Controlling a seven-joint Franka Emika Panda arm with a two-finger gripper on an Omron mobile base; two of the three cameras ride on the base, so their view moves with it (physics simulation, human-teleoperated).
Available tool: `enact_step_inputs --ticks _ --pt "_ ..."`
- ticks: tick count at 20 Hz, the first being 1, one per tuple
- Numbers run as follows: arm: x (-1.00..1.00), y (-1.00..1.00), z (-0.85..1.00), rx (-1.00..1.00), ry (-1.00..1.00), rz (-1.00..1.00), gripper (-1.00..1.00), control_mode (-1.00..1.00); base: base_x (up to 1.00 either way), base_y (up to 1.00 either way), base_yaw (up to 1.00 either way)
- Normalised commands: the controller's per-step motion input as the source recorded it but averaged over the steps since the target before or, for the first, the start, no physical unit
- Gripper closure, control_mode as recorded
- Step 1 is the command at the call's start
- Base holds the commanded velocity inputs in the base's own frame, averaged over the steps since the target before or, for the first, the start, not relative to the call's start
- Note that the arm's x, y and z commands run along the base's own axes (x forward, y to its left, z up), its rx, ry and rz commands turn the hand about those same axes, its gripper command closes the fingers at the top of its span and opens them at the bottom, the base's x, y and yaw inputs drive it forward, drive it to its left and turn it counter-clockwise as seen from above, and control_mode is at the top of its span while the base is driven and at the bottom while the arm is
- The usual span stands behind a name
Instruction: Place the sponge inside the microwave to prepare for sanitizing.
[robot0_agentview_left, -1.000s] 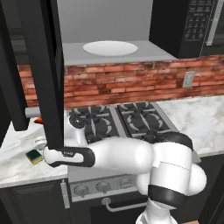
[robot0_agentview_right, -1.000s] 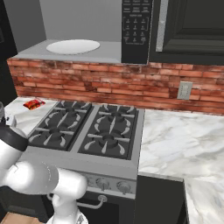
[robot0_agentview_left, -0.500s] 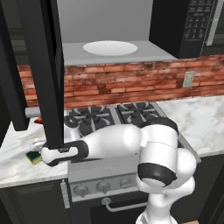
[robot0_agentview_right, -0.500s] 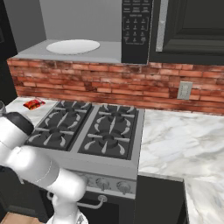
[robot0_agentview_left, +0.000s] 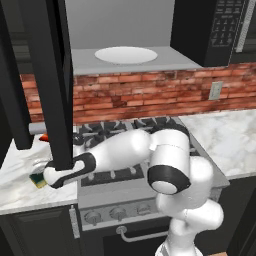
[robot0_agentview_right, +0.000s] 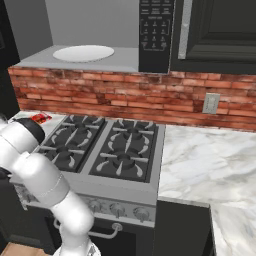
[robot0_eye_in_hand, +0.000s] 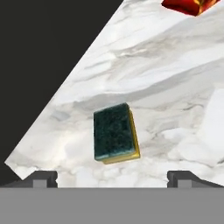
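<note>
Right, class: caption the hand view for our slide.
Open gripper above the green-topped sponge on the marble counter.

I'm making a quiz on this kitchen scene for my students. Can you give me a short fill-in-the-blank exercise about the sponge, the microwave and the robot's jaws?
1. The sponge lies on the marble counter with its dark ____ side facing up.
2. The gripper hovers above the sponge with its jaws ____.
3. The microwave has its door open, and a round white ____ sits inside it.
4. The microwave hangs above the ____, over the brick wall.

Missing words: green; open; plate; stove
</note>
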Motion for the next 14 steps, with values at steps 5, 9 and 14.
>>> enact_step_inputs --ticks 5,9,14 --pt "0.08 0.29 -0.2 -0.03 0.0 0.01 -1.0 -1.0 0.0 0.0 0.0" --pt "0.08 0.22 -0.13 -0.04 0.0 0.0 -1.0 -1.0 0.0 0.0 0.0" --pt "0.11 0.15 -0.08 -0.02 0.0 0.0 -1.0 -1.0 0.0 0.0 0.0"
